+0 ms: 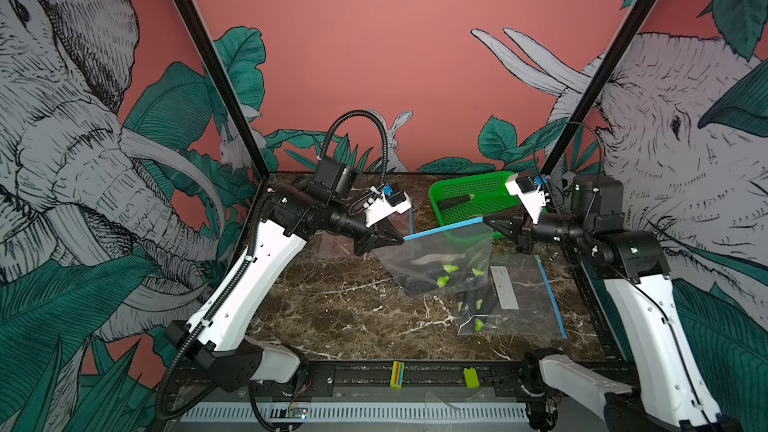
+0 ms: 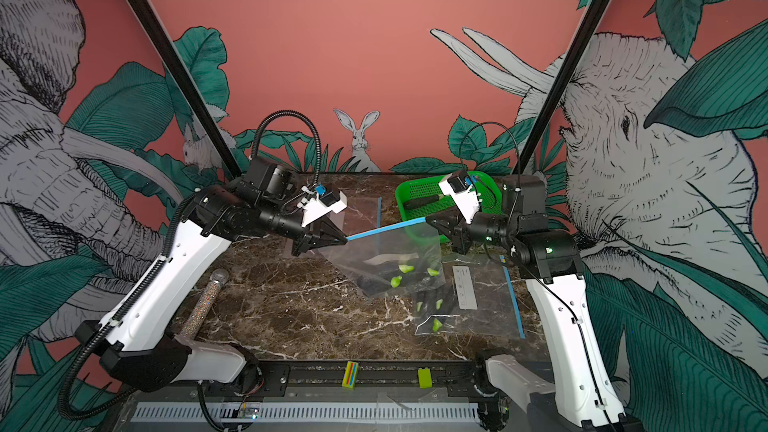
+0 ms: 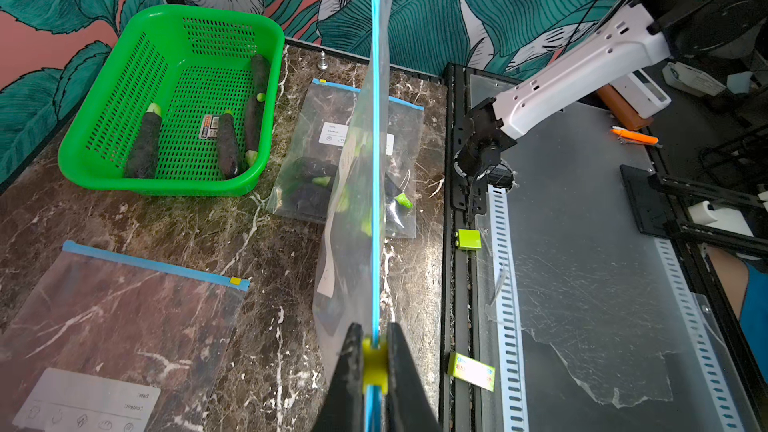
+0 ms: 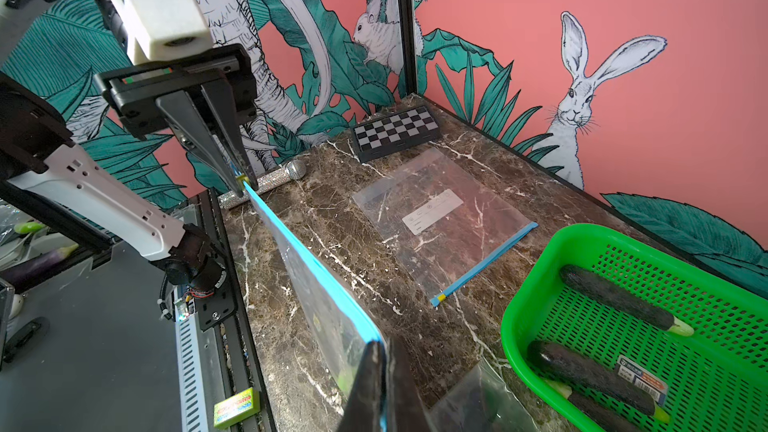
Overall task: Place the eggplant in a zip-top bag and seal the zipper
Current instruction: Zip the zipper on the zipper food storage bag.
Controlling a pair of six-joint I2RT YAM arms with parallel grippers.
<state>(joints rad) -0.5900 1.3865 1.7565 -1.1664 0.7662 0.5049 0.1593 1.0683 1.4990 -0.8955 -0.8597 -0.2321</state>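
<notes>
A clear zip-top bag (image 1: 436, 257) (image 2: 384, 253) hangs above the marble table, stretched by its blue zipper strip (image 1: 444, 228) (image 3: 376, 160) (image 4: 316, 259) between both grippers. Dark eggplants (image 1: 417, 279) with green caps lie in its lower part. My left gripper (image 1: 401, 238) (image 2: 344, 239) (image 3: 374, 347) is shut on the yellow slider (image 3: 374, 363) at the strip's left end. My right gripper (image 1: 488, 221) (image 2: 430, 221) (image 4: 384, 347) is shut on the strip's other end.
A green basket (image 1: 469, 189) (image 3: 224, 16) at the back right holds loose eggplants (image 4: 615, 297). A second bag (image 1: 528, 305) with eggplants lies flat at the right. An empty bag (image 4: 440, 218) lies at the back left, near a chessboard (image 4: 395, 130) and a glitter microphone (image 2: 208, 301).
</notes>
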